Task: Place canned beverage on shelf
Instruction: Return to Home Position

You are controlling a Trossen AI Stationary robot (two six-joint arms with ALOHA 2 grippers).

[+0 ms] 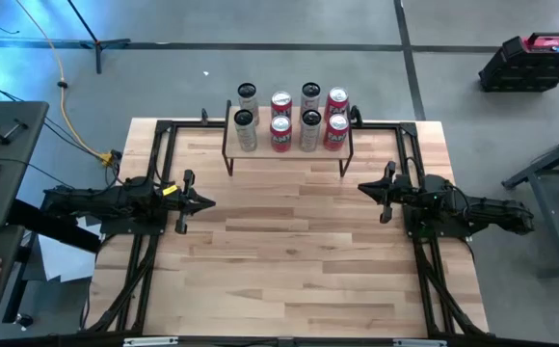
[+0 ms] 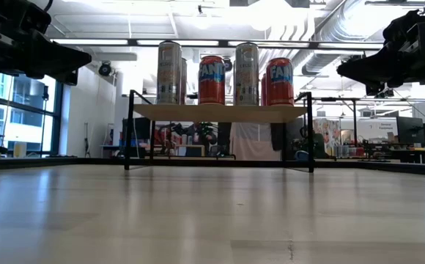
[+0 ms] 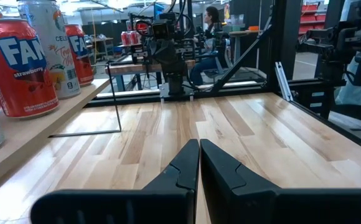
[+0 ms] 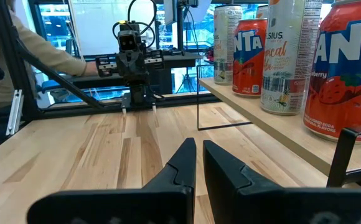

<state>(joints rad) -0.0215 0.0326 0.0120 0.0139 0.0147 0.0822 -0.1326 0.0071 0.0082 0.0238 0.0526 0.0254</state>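
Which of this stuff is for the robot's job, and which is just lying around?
For the job: shelf, four white cans, four red cans, left arm, right arm, jaws shut.
Just lying about: yellow cable, black crate, both on the floor.

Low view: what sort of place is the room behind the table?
Probably a robotics lab or workshop: bare ceiling ducts, cluttered workbenches and, in the high view, a concrete floor with a yellow cable.
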